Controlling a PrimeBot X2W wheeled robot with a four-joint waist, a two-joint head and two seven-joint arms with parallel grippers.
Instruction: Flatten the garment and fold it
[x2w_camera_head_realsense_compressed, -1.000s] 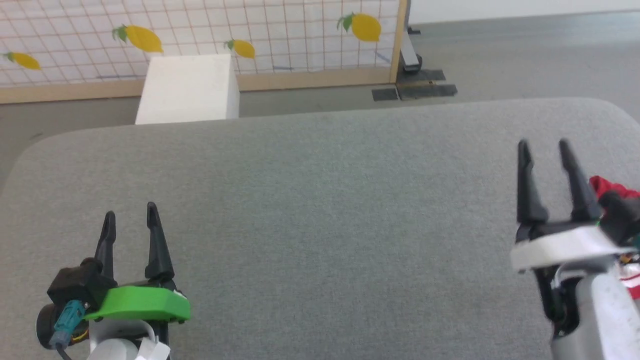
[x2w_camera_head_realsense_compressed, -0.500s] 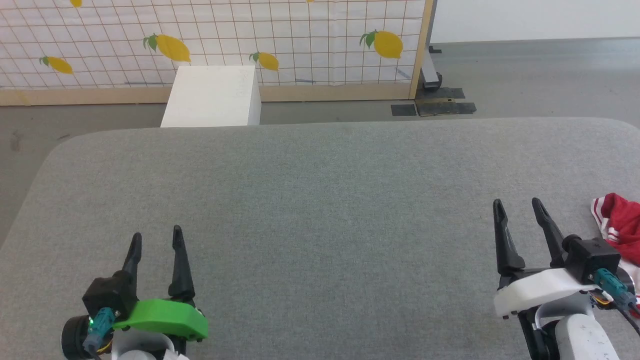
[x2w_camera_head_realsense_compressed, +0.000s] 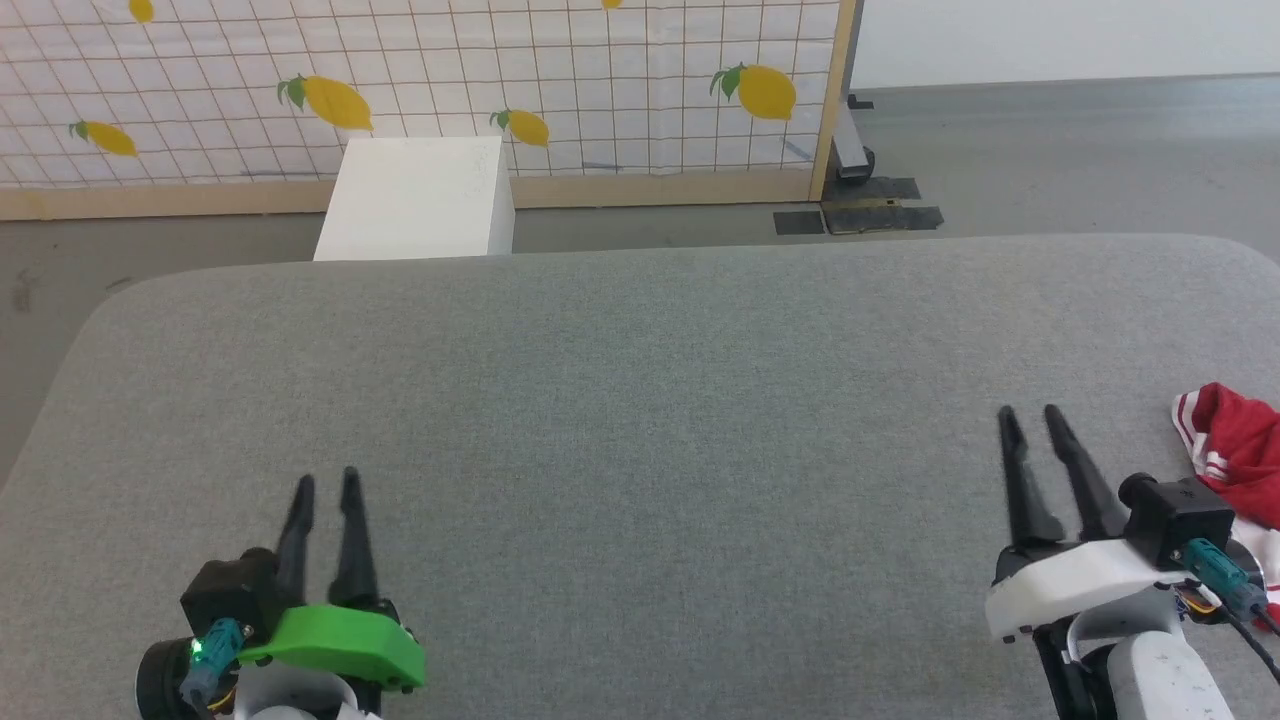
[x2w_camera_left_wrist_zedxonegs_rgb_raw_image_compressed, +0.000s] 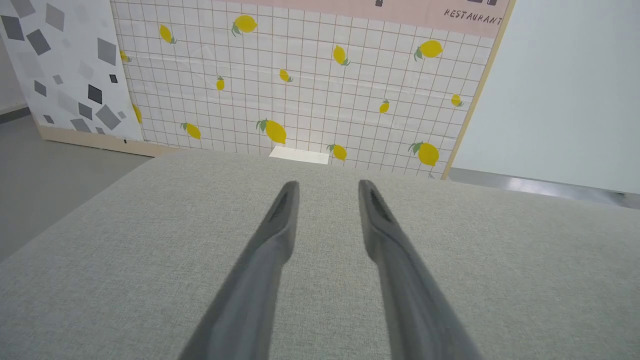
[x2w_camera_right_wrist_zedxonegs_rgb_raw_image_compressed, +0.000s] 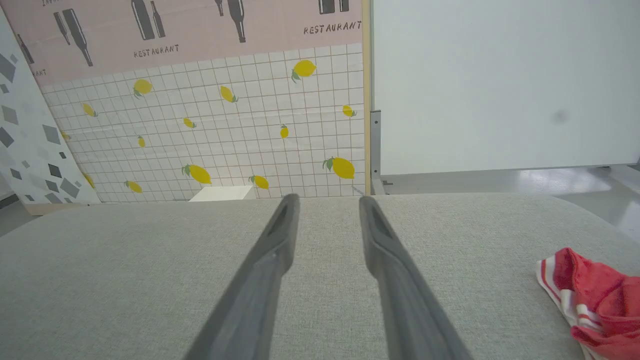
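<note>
The garment (x2w_camera_head_realsense_compressed: 1238, 452) lies crumpled at the right edge of the grey fabric table (x2w_camera_head_realsense_compressed: 640, 400); only a red bunch with red-white striped trim shows, the rest runs out of the head view. In the right wrist view the garment (x2w_camera_right_wrist_zedxonegs_rgb_raw_image_compressed: 595, 292) sits low on the right. My right gripper (x2w_camera_head_realsense_compressed: 1028, 414) (x2w_camera_right_wrist_zedxonegs_rgb_raw_image_compressed: 327, 199) hovers just left of it, fingers narrowly apart and holding nothing. Near the table's front left, my left gripper (x2w_camera_head_realsense_compressed: 326, 480) (x2w_camera_left_wrist_zedxonegs_rgb_raw_image_compressed: 327, 185) also stands narrowly open over bare cloth.
A white box (x2w_camera_head_realsense_compressed: 415, 200) stands on the floor behind the table's far edge. Behind it runs a lemon-patterned partition (x2w_camera_head_realsense_compressed: 560, 70) with a wooden frame. Dark tape patches (x2w_camera_head_realsense_compressed: 860, 215) mark the floor at its right end.
The head camera tilted up and settled. Both grippers dropped lower in the picture, and their fingers drew closer together. The garment lies where it was.
</note>
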